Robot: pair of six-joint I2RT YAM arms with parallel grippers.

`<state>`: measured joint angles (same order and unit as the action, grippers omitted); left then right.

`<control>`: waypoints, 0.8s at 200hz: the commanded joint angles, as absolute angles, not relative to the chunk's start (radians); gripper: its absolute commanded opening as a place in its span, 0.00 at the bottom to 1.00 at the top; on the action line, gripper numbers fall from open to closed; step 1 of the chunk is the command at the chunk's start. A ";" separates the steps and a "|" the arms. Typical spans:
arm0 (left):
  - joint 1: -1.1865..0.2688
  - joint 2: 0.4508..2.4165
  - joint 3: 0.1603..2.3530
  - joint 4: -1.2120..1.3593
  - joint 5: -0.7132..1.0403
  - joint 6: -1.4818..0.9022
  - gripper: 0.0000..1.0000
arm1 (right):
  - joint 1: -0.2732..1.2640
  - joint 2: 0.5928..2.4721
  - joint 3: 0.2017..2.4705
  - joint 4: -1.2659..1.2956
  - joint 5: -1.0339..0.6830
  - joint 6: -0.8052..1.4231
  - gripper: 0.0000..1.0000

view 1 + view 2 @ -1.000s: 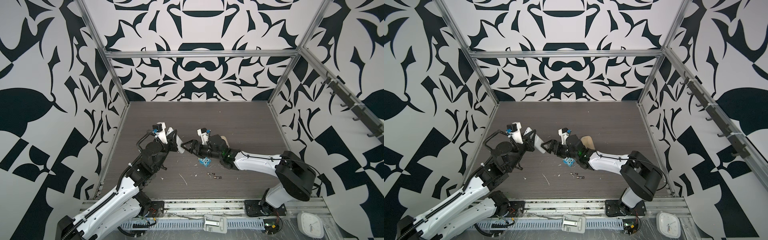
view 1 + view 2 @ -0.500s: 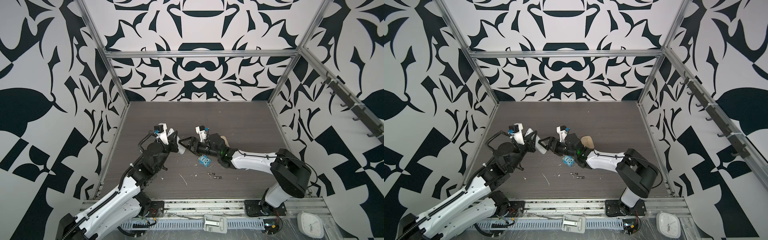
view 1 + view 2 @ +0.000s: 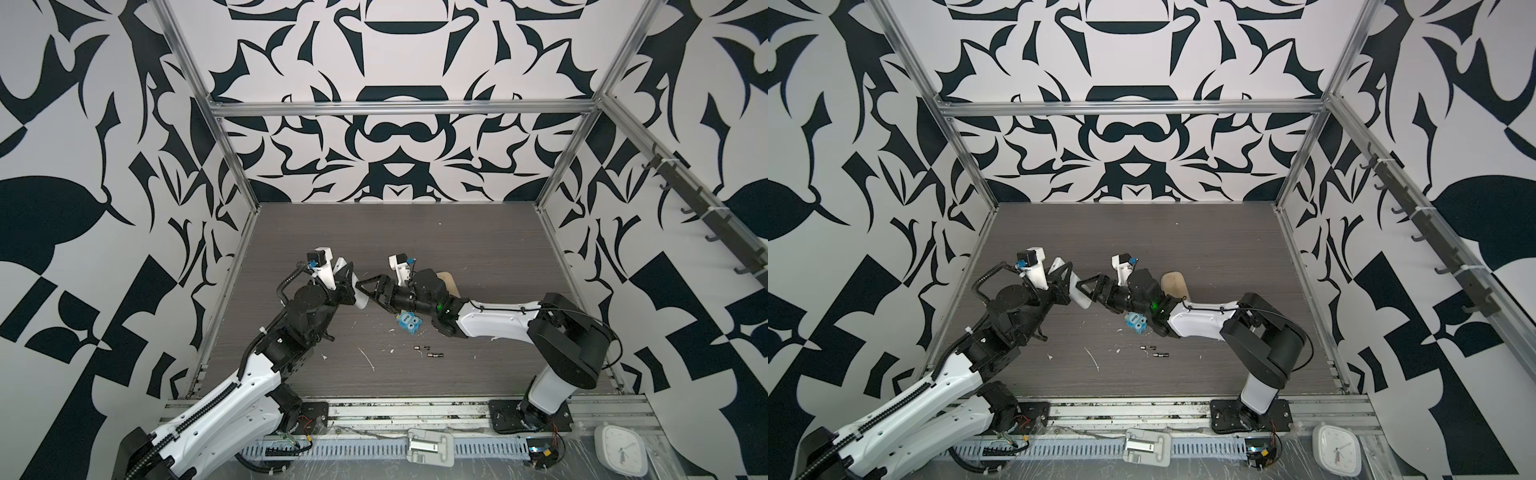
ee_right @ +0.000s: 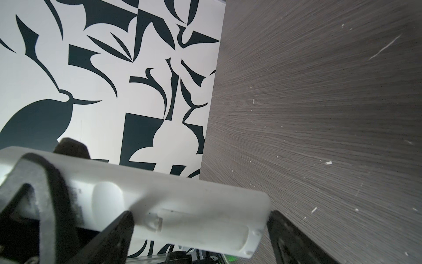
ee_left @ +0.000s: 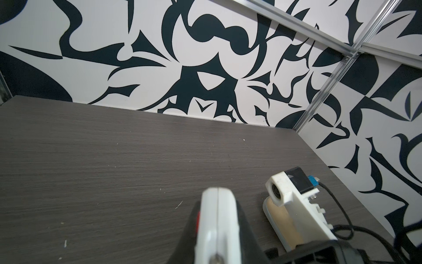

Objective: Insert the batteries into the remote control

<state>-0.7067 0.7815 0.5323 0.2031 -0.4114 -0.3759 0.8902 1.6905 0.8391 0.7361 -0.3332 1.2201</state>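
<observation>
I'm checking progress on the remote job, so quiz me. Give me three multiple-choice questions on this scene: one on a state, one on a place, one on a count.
1. The remote control is:
A. lying flat, untouched
B. gripped by the left pincer
C. lying across the batteries

2. The batteries lie:
A. on the table, nearer the front edge than the blue block
B. inside the remote control
C. stacked on the blue block

3. How many batteries show?
A. one
B. two
C. four

Answers:
1 B: the left pincer clamps it, tilted.
2 A: both top views show them on bare table.
3 B: two dark cells show.
</observation>
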 commanded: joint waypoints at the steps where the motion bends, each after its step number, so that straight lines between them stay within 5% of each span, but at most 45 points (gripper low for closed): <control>1: -0.709 0.764 0.527 0.249 -0.409 -0.388 0.00 | 0.902 1.686 0.849 0.760 -0.320 1.209 0.92; 136: -0.709 0.749 0.503 0.259 -0.396 -0.399 0.00 | 0.912 1.745 0.871 0.725 -0.304 1.180 0.83; 160: -0.709 0.747 0.497 0.273 -0.387 -0.408 0.00 | 0.911 1.753 0.871 0.719 -0.297 1.176 0.72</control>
<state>-0.7052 0.7692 0.4973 0.1909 -0.4290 -0.3744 0.9058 1.7386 0.8417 0.7368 -0.3264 1.1984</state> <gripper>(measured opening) 0.202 0.760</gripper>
